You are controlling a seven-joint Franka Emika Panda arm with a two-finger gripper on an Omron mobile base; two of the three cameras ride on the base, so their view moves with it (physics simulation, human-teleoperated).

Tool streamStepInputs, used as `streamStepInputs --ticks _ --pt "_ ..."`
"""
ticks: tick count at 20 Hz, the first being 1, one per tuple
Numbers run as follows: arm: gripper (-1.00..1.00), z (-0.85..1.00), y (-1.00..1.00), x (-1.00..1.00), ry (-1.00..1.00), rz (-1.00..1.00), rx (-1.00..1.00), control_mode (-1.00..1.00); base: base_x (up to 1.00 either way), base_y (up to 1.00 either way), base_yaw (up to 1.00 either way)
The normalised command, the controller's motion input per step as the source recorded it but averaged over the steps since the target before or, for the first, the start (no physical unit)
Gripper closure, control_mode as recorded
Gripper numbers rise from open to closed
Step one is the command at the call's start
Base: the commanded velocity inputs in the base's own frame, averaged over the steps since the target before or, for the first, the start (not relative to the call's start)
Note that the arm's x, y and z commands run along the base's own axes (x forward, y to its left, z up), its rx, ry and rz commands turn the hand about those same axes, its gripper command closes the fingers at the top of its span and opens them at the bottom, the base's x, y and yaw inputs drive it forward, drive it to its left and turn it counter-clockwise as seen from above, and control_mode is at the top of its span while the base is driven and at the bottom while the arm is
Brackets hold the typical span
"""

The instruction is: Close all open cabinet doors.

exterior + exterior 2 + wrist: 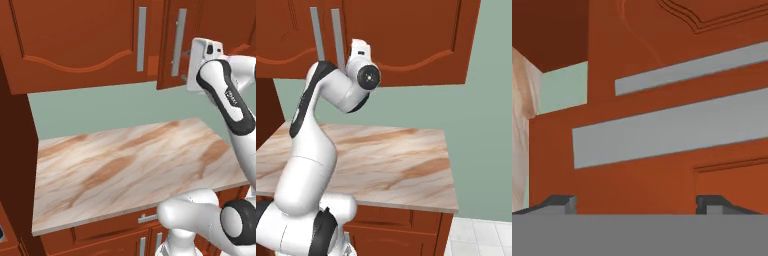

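Note:
Two reddish-brown cabinet doors hang above the counter. The left door [75,35] lies flush, its grey bar handle [142,37] upright. The right door [167,60] stands slightly ajar, its left edge swung out toward me, with its handle [178,42] just left of my hand. My gripper [186,65] is raised against this door's front, open, right beside the handle. In the hand view, which is rolled sideways, the gripper [637,205] faces the door. The near handle [672,127] runs across just beyond the spread fingertips [559,202], and the other handle [692,70] lies past it.
A marble counter [125,160] runs below the cabinets, backed by a pale green wall [100,107]. A tall dark cabinet side [15,150] bounds it on the left. Drawer fronts [110,227] sit under the counter. The counter ends at the right [451,165] above a tiled floor [481,235].

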Motion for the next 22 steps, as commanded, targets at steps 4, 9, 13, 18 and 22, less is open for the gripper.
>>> streamStepInputs --ticks 4,9,13,18,22 --pt "-1.00 0.00 0.20 1.00 0.08 -0.22 -0.09 -1.00 0.00 0.00 0.00" --pt "-1.00 0.00 0.18 1.00 0.06 -0.21 -0.08 -1.00 0.00 0.00 0.00" --pt "-1.00 0.00 0.11 1.00 0.04 -0.20 -0.06 -1.00 0.00 0.00 0.00" --pt "-1.00 0.00 0.00 0.54 0.02 -0.14 -0.01 -1.00 0.00 0.00 0.00" --pt "-1.00 -0.19 -0.02 -0.06 -0.11 -0.04 0.00 -1.00 0.00 0.00 0.00"
